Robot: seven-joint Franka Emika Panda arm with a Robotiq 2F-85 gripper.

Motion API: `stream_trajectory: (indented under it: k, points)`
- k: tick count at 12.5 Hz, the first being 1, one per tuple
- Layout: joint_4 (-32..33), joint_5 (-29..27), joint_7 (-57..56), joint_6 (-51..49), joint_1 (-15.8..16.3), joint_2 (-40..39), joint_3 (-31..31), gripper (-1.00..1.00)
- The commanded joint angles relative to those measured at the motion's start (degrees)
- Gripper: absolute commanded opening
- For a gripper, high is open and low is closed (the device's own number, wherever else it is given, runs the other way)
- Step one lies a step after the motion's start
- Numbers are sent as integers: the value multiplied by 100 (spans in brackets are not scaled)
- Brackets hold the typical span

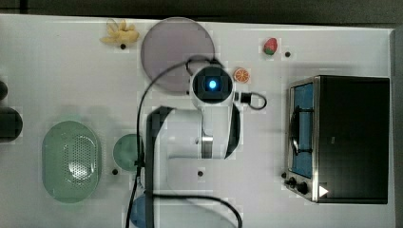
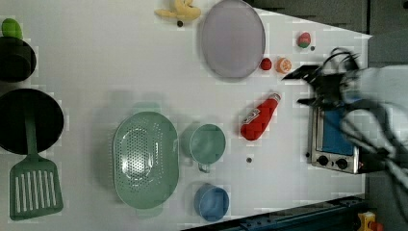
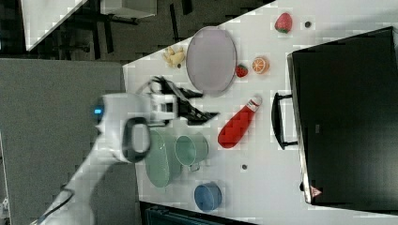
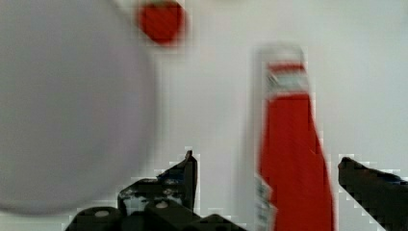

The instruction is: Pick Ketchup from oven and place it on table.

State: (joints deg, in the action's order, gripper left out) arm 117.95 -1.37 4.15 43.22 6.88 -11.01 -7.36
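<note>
Spread jaws high above Ketchup (image 4: pixel 294 159), untouched, flat on table (image 4: pixel 211 96).

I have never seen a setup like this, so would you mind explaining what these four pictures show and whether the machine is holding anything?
It is a single white robot arm working over a white table. Three pictures come from cameras off the arm; the fourth comes from a camera on its wrist. The gripper is open and holds nothing. The Ketchup lies on the table well below the fingers, as the wrist view shows. The oven stands closed at the top view's right. Also on the table are a grey plate, a green colander, a green cup, a blue cup, and an orange slice.
</note>
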Motion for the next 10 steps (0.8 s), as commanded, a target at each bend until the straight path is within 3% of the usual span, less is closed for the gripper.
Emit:
stream_trajectory:
  k: [1,2,5,10]
  points:
    - [-829,-70,258,-1184,27,690,-215,100]
    - [-1327,-59,258,-1659,19,737,-232,100]
    - [-2005,-31,289,-2463,19,733,-251,100]
    - [-2626,75,292,-4061,8,740,-299,100]
